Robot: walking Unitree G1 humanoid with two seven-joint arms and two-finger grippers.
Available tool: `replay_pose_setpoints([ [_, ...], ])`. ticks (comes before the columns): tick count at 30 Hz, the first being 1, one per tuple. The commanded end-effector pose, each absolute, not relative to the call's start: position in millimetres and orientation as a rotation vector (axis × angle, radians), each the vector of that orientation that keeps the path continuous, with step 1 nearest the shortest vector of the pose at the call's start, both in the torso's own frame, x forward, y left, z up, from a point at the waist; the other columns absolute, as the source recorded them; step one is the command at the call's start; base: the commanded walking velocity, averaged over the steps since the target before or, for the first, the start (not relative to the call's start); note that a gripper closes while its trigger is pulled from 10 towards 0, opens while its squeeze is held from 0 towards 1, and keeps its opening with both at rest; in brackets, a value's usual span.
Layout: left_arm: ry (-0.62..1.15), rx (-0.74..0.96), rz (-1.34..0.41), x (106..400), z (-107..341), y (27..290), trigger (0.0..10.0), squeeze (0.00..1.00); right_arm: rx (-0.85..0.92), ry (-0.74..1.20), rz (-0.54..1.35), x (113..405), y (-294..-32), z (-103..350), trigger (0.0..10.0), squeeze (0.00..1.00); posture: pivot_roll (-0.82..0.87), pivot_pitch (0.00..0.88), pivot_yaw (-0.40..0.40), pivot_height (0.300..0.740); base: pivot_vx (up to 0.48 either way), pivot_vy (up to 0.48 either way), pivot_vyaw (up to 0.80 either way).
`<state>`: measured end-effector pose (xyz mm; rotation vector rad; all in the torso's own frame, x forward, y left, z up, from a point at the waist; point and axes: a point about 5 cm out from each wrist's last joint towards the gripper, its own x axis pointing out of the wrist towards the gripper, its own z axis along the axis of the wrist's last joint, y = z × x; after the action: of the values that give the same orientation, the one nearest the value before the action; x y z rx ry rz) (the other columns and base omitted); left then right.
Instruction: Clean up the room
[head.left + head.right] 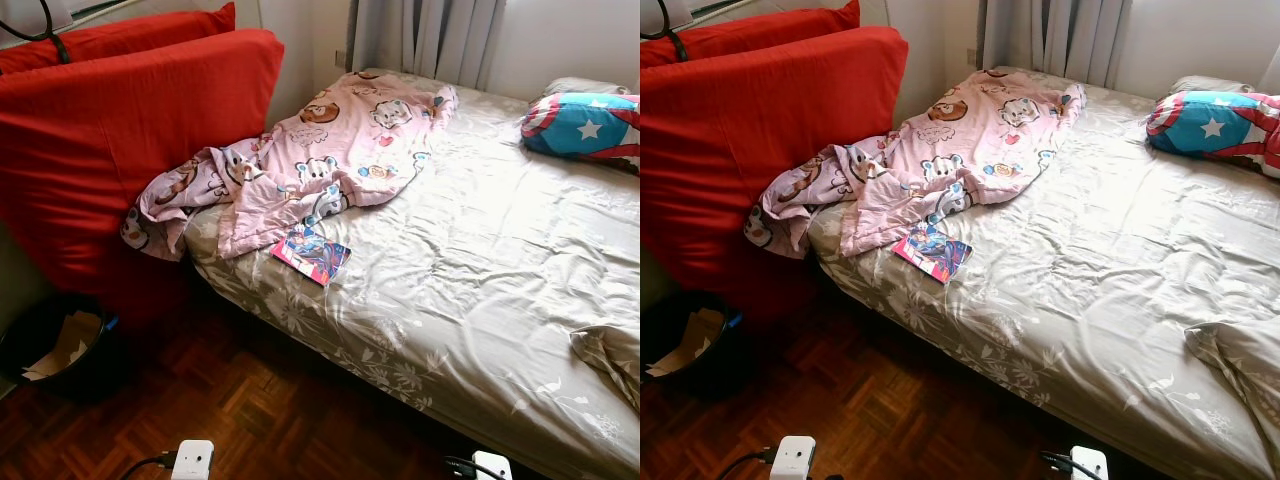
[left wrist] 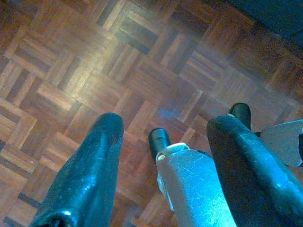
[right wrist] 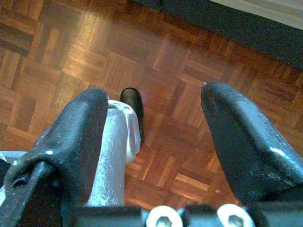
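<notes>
Left eye view: pink blanket (image 1: 320,155) lay crumpled across bed (image 1: 480,290), book (image 1: 311,254) beside it.
Left gripper (image 2: 163,130): spread apart, empty, above parquet floor (image 2: 71,71).
Right gripper (image 3: 154,111): likewise.

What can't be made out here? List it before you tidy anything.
- Bin: dark and in shade in the eye views; only papers show on top, the rest cannot be told.
- Comic book: it lies beside the pink blanket; the cover print is too small to read.
- Star-patterned pillow: cut off by the right edge.
- Bed corner: crumpled cloth, cut by the right edge.
</notes>
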<state>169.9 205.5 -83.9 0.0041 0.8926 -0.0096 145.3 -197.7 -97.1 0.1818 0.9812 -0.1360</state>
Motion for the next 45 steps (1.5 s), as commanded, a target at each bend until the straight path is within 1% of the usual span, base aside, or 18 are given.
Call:
replay_pose_setpoints([
  [1,0.919,0.006,-0.005,163,-87,207,10.0,0.0,0.173,0.992,-0.137,141,-198,-99,10.0,0.0,0.0,0.074,0.004,0.74,0.0,0.0,0.0],
  [7,0.919,0.006,-0.005,163,-87,207,10.0,0.0,0.173,0.992,-0.137,141,-198,-99,10.0,0.0,0.0,0.074,0.004,0.74,0.0,0.0,0.0],
  [8,0.919,0.004,-0.003,163,-87,207,10.0,0.0,0.168,0.992,-0.141,141,-198,-99,10.0,0.0,0.0,0.0,0.0,0.74,0.0,0.0,0.0],
  [9,0.958,0.003,0.004,148,-91,216,10.0,0.0,0.159,0.999,-0.132,140,-199,-99,10.0,0.0,0.0,0.0,-0.014,0.74,0.0,0.0,0.0],
  [11,1.021,0.012,0.023,122,-96,235,10.0,0.0,0.152,1.01,-0.121,138,-200,-99,10.0,0.0,0.0,0.0,-0.013,0.74,0.0,0.0,0.0],
  [17,1.036,0.014,0.043,112,-94,251,10.0,0.0,0.158,1.012,-0.124,138,-200,-100,10.0,0.0,0.0,0.0,-0.012,0.74,0.0,0.0,0.0],
  [23,1.032,0.01,0.037,115,-93,251,10.0,0.0,0.161,1.007,-0.123,140,-200,-99,10.0,0.0,0.0,0.0,-0.011,0.74,0.0,0.0,0.0],
  [31,1.012,-0.016,0.044,126,-95,234,10.0,0.0,0.158,1.002,-0.123,142,-202,-98,10.0,0.0,0.01,0.0,-0.027,0.74,0.0,0.0,0.0],
  [35,1.01,-0.021,0.041,127,-95,231,10.0,0.0,0.16,0.998,-0.124,143,-201,-98,10.0,0.0,0.01,0.0,-0.028,0.74,0.0,0.0,0.0],
  [41,1.003,-0.024,0.048,124,-94,238,10.0,0.0,0.167,0.996,-0.125,143,-200,-98,10.0,0.0,0.01,0.0,-0.031,0.74,0.0,0.0,0.0],
  [45,1.006,-0.029,0.065,119,-92,250,10.0,0.0,0.173,0.993,-0.128,144,-199,-98,10.0,0.0,0.01,0.0,-0.024,0.74,0.0,0.0,0.0],
])
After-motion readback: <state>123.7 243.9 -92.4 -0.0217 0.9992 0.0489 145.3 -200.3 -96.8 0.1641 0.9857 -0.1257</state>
